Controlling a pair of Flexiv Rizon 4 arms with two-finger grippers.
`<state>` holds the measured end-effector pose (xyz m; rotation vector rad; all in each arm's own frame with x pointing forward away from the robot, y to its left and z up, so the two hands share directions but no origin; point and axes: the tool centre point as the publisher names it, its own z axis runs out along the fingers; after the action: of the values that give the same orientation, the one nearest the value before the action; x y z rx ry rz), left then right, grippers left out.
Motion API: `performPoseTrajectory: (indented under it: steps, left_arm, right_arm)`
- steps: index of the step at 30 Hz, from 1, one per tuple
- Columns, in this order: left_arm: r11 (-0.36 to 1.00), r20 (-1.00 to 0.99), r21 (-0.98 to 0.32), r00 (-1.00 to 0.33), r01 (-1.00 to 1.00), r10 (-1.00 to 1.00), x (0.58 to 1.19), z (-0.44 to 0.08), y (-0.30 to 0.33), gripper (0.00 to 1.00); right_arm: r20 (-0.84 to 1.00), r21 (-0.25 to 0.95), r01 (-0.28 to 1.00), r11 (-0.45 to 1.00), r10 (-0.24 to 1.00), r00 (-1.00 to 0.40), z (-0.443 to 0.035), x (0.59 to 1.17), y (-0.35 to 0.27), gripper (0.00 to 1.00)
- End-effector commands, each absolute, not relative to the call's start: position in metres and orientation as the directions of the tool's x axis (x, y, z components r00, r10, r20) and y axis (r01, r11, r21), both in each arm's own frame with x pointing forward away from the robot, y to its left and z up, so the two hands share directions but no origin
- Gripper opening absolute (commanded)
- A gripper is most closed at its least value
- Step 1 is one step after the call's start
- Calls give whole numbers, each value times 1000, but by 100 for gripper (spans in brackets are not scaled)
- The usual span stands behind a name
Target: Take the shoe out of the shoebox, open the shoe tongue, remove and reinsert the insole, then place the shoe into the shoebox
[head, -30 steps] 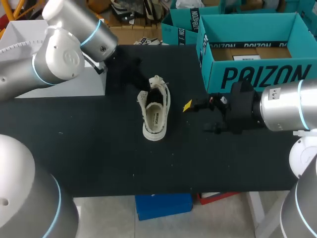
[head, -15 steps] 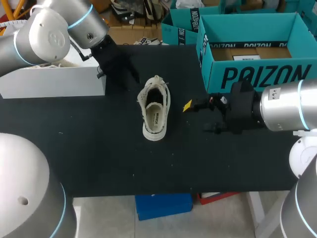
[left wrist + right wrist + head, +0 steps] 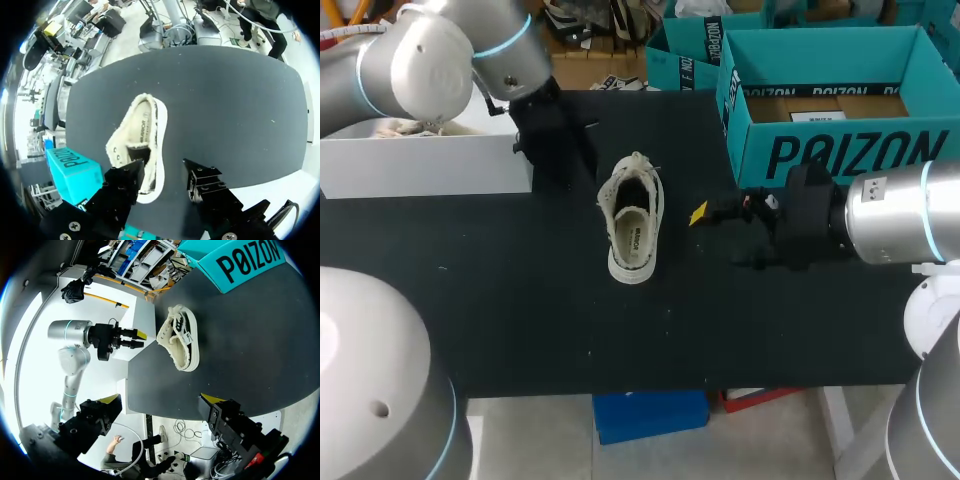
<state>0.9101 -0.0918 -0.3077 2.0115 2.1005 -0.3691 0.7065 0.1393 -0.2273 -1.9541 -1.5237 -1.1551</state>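
With the cream fabric low-top shoe (image 3: 632,218) already out beside the teal cardboard shoebox (image 3: 840,150), my left hand (image 3: 165,175) and right hand (image 3: 160,400) both gape empty; tongue, insole and reboxing remain, I judge.

Black table (image 3: 520,300), cream shoe (image 3: 633,225), teal shoebox (image 3: 840,150)

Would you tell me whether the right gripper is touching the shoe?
Apart. The head view shows bare table between the right gripper and the shoe.
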Motion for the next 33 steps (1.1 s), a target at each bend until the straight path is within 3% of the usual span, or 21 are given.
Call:
performPoseTrajectory:
  steps: [1,8,33]
  left_arm:
    - [8,-320,-39,-20,999,947,913,-317,-101,46]
    - [-86,-245,5,84,996,966,915,-336,-106,43]
    - [-136,-212,12,135,991,968,914,-389,-125,29]
  right_arm:
    - [800,168,932,-322,597,62,-227,707,140,100]
    - [800,168,932,-322,597,62,-227,707,140,100]
    - [800,168,932,-322,597,62,-227,707,140,100]
